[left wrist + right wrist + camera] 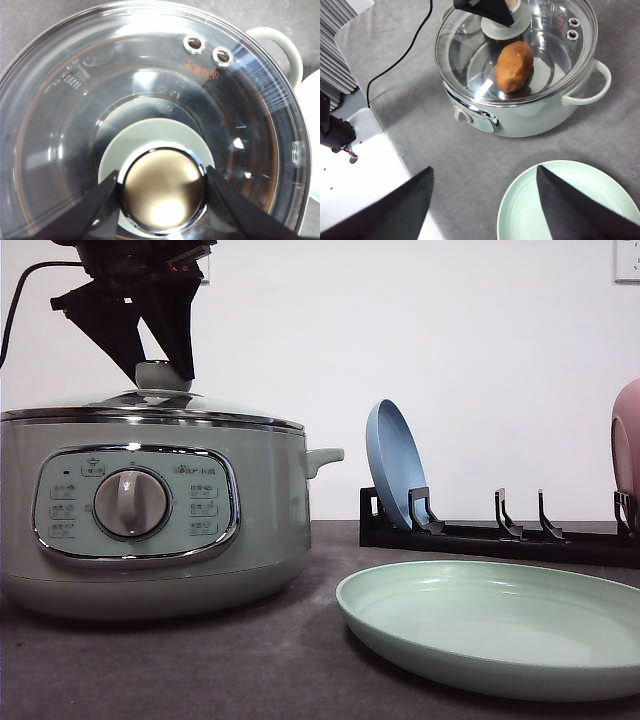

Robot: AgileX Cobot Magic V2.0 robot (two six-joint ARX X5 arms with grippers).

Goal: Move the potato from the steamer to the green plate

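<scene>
The steamer (pixel 150 500) stands at the left of the table with its glass lid (pixel 120 400) on. Through the lid, the right wrist view shows the orange-brown potato (pixel 515 66) lying inside the steamer (pixel 520 120). My left gripper (pixel 162 372) comes down from above, its fingers (pixel 100 200) pressed against both sides of the lid knob (pixel 162 192). The green plate (pixel 500 625) lies bare to the right of the steamer. My right gripper (pixel 485 200) hangs open high above the table, near the green plate (pixel 560 210).
A black dish rack (pixel 500 535) stands behind the green plate, with a blue plate (pixel 395 465) upright in it and a pink plate (pixel 628 440) at the right edge. A black cable (pixel 400 55) runs over the grey cloth. The steamer's side handle (pixel 325 455) points toward the rack.
</scene>
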